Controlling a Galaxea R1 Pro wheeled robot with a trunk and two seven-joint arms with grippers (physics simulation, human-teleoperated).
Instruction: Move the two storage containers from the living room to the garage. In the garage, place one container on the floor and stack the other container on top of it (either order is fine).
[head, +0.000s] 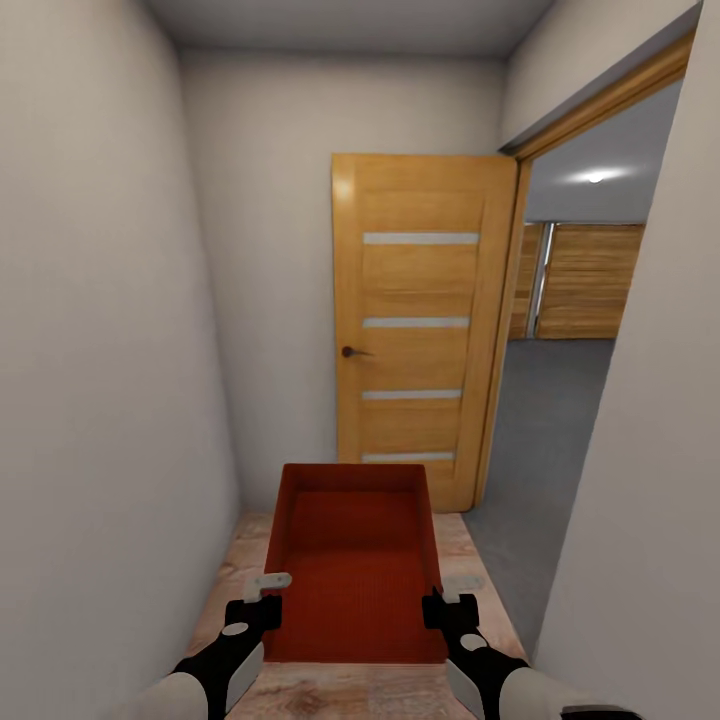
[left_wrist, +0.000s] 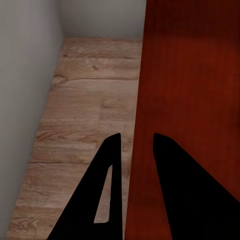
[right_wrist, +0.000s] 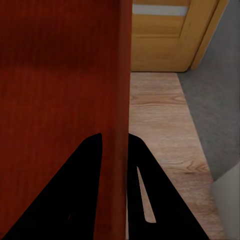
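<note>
Bin in the hallway, near end in full view between the arms

Orange-red bin (head: 352, 560) (open top, thin plain walls) is held over the wood floor (head: 480, 560); left gripper (head: 266, 588) and right gripper (head: 448, 590) each pinch a side wall, facing the wooden door (head: 420, 320).

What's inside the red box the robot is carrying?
The container looks empty: only its red bottom and walls show. The left gripper and right gripper pinch its side walls, hiding small patches there.
</note>
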